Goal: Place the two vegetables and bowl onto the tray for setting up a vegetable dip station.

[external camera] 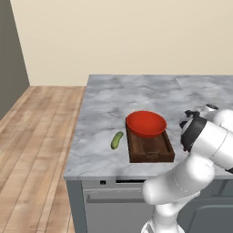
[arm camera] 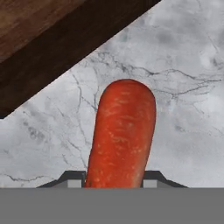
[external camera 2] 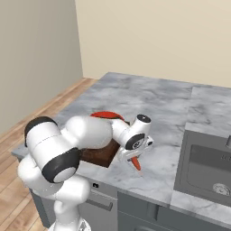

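Carrot [arm camera: 122, 135] is the thing in hand, a slim, stiff, light root with a smooth skin that looks apt to slide or swivel, so I judge a hold across its thicker middle safer than one near the tapered tip. It lies on the marble counter [arm camera: 183, 87] just beside the tray [arm camera: 48, 39], on the side away from the cucumber [external camera: 117, 139], while the bowl [external camera: 146, 123] already sits on the tray's far end. Gripper [arm camera: 114, 183] is drawn in with its jaws pressed against both flanks of the carrot, which rises between the fingertips in the hand view.
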{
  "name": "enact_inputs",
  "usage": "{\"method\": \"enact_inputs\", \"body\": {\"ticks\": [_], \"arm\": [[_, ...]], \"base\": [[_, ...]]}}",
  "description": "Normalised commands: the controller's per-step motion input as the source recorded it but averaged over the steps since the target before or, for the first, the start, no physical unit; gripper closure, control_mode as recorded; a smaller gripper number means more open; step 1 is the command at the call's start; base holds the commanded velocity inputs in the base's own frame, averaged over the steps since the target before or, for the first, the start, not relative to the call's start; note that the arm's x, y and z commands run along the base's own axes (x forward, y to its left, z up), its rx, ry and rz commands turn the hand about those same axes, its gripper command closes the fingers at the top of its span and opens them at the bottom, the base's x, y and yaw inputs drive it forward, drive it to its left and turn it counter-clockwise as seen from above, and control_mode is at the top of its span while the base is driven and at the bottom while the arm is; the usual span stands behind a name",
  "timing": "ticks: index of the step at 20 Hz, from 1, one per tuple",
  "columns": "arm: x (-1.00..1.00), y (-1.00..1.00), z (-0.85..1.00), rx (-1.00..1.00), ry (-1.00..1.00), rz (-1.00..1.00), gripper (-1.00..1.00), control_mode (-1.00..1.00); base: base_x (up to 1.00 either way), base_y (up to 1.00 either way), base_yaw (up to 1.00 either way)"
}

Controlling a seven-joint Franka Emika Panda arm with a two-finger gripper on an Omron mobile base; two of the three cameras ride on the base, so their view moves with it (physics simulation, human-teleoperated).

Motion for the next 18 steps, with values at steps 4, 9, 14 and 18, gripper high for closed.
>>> {"method": "enact_inputs", "body": {"ticks": [4, 9, 14, 18], "arm": [[-0.23, 0.35, 0.42, 0.0, 0.0, 0.19, 1.0, -1.0], [-0.19, 0.46, 0.32, 0.0, 0.0, 0.2, 1.0, -1.0], [-0.08, 0.5, 0.14, 0.0, -0.01, 0.12, 1.0, -1.0], [0.0, 0.54, 0.17, 0.0, -0.02, 0.09, 1.0, -1.0]], "base": [[0.0, 0.0, 0.0], [0.0, 0.0, 0.0], [0.0, 0.0, 0.0], [0.0, 0.0, 0.0]]}}
